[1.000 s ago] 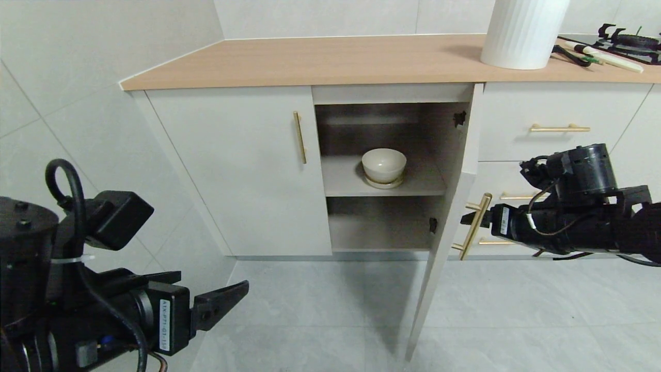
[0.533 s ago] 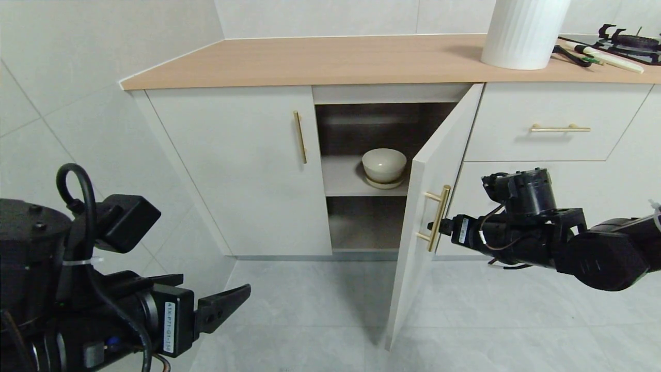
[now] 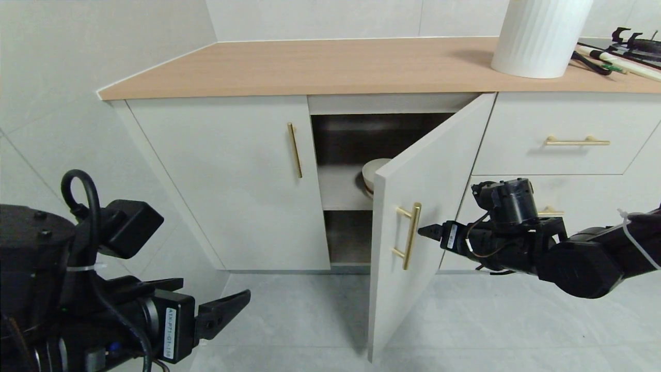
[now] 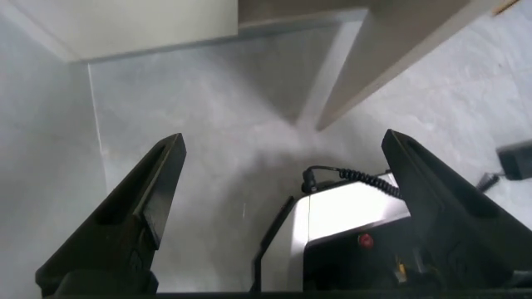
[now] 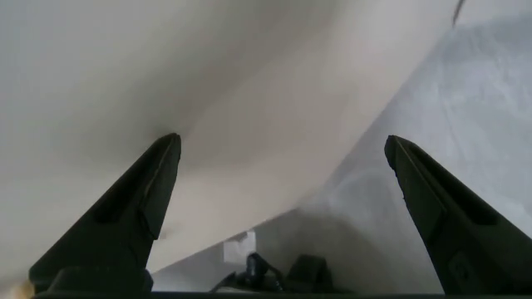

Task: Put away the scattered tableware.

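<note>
Right gripper [image 3: 427, 232] points at the half-open cupboard door [image 3: 428, 196], its tip just beside the gold handle [image 3: 408, 235]; contact cannot be made out. In the right wrist view its fingers stand apart with nothing between them and the pale door face beyond. Left gripper [image 4: 284, 141] hangs low over the grey floor [image 3: 289, 315], well apart from the cupboard, fingers spread wide and empty.

The bowl [image 3: 373, 173] is cream and smooth-sided. It sits on the middle shelf [image 3: 338, 188] inside the cupboard, near the shelf's front edge. The door covers most of it, leaving only its left part in sight.

The neighbouring door [image 3: 227, 181] is shut and carries its own upright gold handle [image 3: 295, 150]. Drawer fronts [image 3: 516, 139] with a gold bar handle [image 3: 572, 140] lie beyond the open door. On the wooden countertop [image 3: 310, 62], toward its right end, stands a white ribbed vessel [image 3: 539, 39], with utensils [image 3: 612, 61] beside it at the edge.

A white label [image 3: 168, 330] with dark print sits behind the left gripper, and a smaller one [image 3: 451, 236] behind the right.
</note>
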